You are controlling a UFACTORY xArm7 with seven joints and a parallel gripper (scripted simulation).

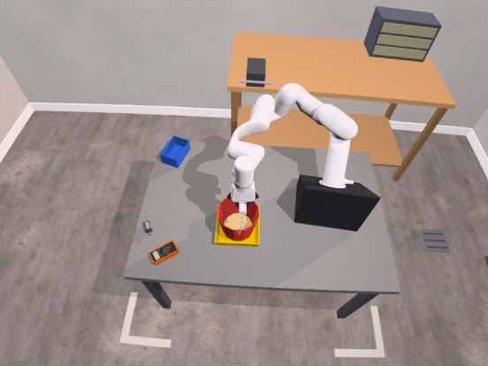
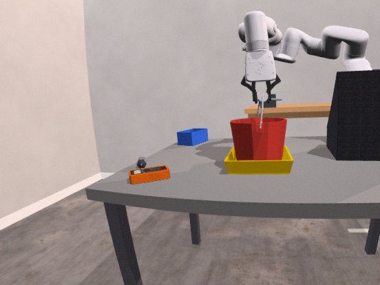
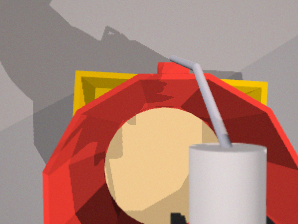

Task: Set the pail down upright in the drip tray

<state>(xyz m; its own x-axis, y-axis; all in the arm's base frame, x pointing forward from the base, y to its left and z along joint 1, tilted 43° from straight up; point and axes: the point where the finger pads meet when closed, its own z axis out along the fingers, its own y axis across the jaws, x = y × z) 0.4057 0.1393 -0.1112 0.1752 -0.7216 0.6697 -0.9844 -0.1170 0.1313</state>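
Observation:
A red pail [image 1: 238, 225] [image 2: 259, 138] [image 3: 75, 165] with a tan inside floor stands upright, its lower part inside the yellow drip tray [image 1: 220, 239] [image 2: 258, 166] [image 3: 87, 85]. Its grey wire handle [image 2: 261, 113] [image 3: 210, 105] stands straight up. My gripper [image 2: 263, 98] [image 1: 242, 205] is directly above the pail and shut on the top of the handle. In the wrist view the handle's white grip [image 3: 227, 182] fills the lower right. The tray wall hides the pail's base, so I cannot tell whether it touches the tray floor.
A blue bin [image 1: 175, 150] [image 2: 192, 136] sits at the table's far left corner. An orange multimeter [image 1: 163, 252] [image 2: 149, 173] and a small dark grey object [image 1: 148, 226] [image 2: 141, 161] lie at the left. The arm's black base box [image 1: 336, 201] [image 2: 354, 115] stands to the right of the tray.

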